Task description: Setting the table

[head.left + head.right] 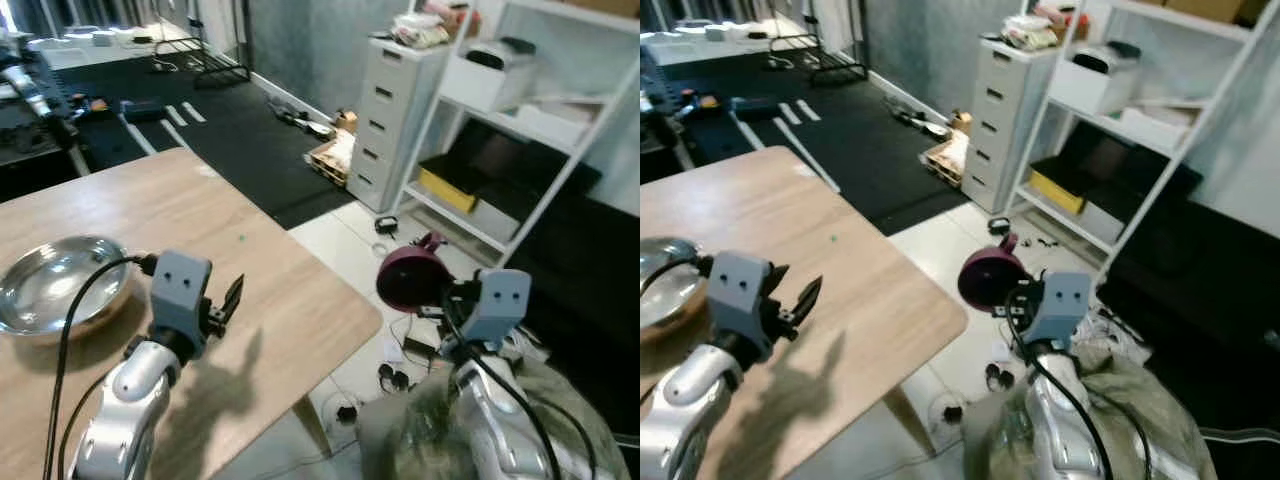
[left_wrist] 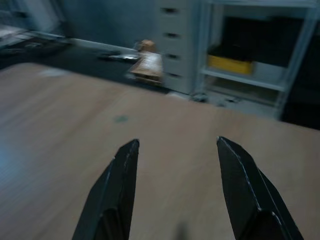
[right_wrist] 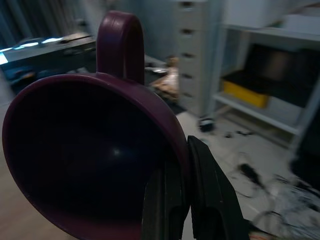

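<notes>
So far only a steel bowl [image 1: 60,283] sits on the table [image 1: 290,300]; right gripper [image 3: 182,200] pinches a purple cup [image 1: 411,278] off its edge, left gripper [image 2: 177,165] spread wide, empty.

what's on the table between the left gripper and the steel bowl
Nothing but bare wood. In the left eye view, only the arm's black cable arcs over the stretch of table between the left gripper and the steel bowl.
</notes>
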`<state>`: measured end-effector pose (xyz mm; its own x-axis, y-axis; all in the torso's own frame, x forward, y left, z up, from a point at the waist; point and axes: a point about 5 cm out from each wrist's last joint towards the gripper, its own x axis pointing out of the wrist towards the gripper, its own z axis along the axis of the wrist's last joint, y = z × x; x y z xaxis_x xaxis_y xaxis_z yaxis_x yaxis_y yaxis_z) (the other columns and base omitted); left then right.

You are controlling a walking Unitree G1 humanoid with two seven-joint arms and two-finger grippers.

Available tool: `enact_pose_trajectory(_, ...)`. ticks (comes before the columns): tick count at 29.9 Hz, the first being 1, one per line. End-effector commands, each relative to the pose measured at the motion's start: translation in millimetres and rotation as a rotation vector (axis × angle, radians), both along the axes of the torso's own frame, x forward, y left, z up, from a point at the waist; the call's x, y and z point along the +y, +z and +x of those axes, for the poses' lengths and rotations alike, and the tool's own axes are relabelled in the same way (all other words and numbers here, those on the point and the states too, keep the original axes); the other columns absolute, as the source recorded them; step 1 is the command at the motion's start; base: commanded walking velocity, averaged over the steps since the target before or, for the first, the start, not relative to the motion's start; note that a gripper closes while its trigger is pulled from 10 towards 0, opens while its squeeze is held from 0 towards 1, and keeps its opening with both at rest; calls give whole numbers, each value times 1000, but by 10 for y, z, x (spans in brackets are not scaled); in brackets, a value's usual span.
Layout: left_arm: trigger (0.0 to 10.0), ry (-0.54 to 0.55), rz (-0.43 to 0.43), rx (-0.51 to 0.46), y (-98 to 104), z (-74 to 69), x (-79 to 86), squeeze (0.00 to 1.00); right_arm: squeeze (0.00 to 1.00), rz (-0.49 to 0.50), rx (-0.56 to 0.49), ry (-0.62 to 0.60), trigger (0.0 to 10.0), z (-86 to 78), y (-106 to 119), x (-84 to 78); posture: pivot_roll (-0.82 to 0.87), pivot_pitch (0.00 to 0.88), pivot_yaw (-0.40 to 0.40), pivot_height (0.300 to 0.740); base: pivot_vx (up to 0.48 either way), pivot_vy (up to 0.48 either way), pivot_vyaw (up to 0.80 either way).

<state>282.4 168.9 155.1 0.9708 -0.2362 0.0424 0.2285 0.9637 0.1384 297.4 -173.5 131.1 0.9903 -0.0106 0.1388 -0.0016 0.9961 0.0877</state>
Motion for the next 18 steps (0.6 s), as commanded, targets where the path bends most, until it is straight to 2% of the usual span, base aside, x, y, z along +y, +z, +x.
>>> enact_pose_trajectory(1, 10000, -5, 1, 13, -27, -1, -5, 0, 0, 4, -3, -21, 10000, -8, -1, -47, -2, 7, 53, 740, 0, 0, -800)
enact_pose_trajectory(18, 10000, -24, 13, 11, 3, 50, -1, 0, 0, 10, -6, -30, 10000, -25, -17, -20, -8, 2, 79, 740, 0, 0, -800)
